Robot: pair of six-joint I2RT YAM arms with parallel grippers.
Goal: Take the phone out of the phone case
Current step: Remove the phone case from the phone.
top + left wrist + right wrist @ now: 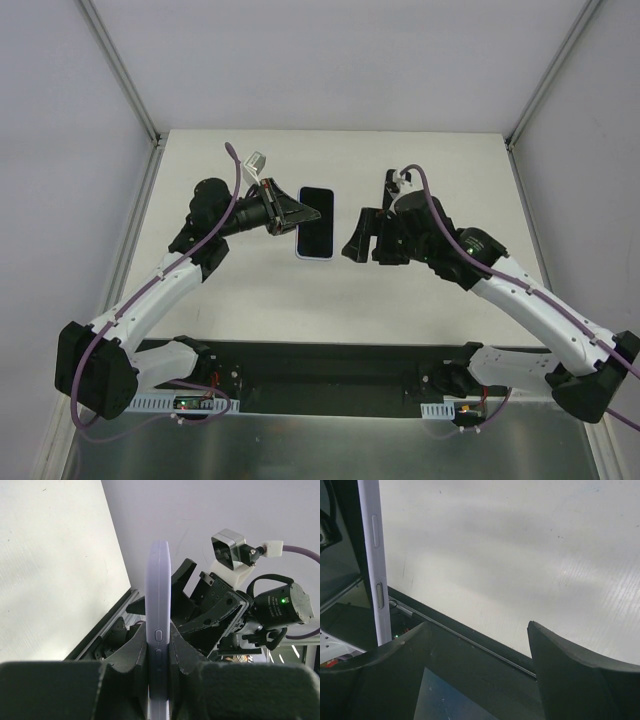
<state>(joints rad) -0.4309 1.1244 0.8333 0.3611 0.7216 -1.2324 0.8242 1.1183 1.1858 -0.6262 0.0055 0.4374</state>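
The phone [315,220], dark screen up, in a pale lavender phone case [313,257], is held up in the air above the table's middle. My left gripper [292,214] is shut on the cased phone's left long edge. In the left wrist view the case [159,595] stands edge-on, its side buttons showing, pinched between both fingers [192,655] of the left gripper [159,657]. My right gripper [356,246] stands open just right of the phone, apart from it. The right wrist view shows the case's edge [372,555] at far left, outside the open right gripper [477,632], which has nothing between its fingers.
The white table [330,290] is walled by pale panels at left, right and back. A black rail [330,365] along the near edge carries both arm bases. The right arm and its camera [230,550] face the left wrist view.
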